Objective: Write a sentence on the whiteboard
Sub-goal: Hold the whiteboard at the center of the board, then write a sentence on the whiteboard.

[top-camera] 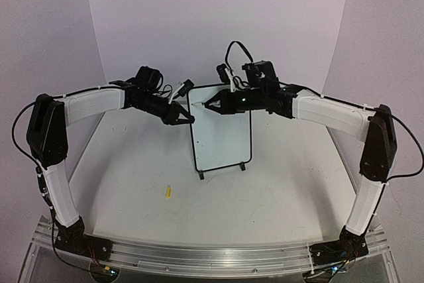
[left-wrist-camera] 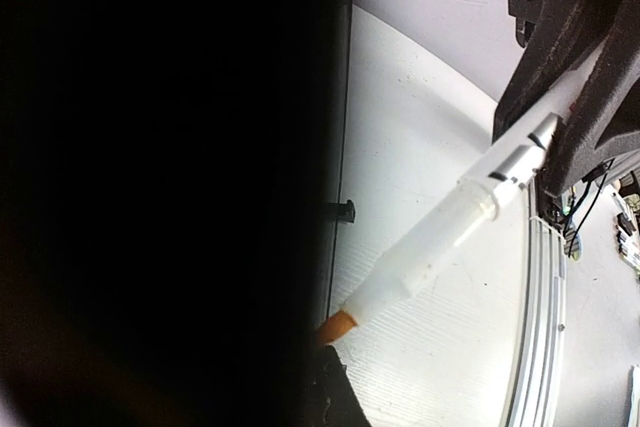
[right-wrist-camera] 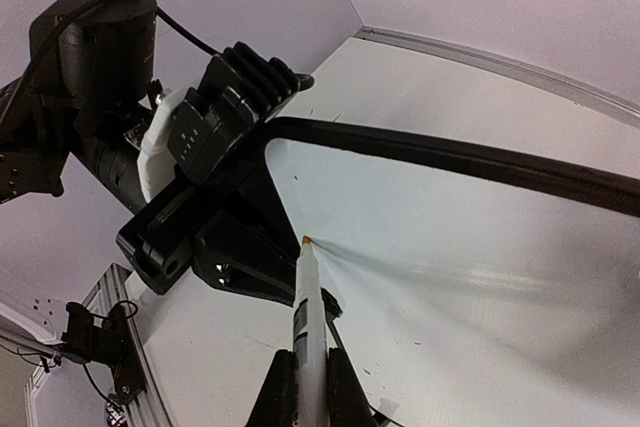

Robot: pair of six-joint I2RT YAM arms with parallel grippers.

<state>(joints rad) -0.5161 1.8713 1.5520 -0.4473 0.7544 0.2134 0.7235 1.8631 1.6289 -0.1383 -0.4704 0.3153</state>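
At centre frame the round-cornered, black-framed whiteboard (top-camera: 222, 138) is clamped at its left edge by the left gripper (top-camera: 186, 118), while a white, orange-tipped marker (right-wrist-camera: 309, 312) is pinched by the right gripper (top-camera: 213, 105) at its glossy face.

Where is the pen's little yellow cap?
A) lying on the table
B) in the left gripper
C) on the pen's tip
A: the yellow cap lies by itself on the table, apart from the whiteboard, and the marker has a bare tip.
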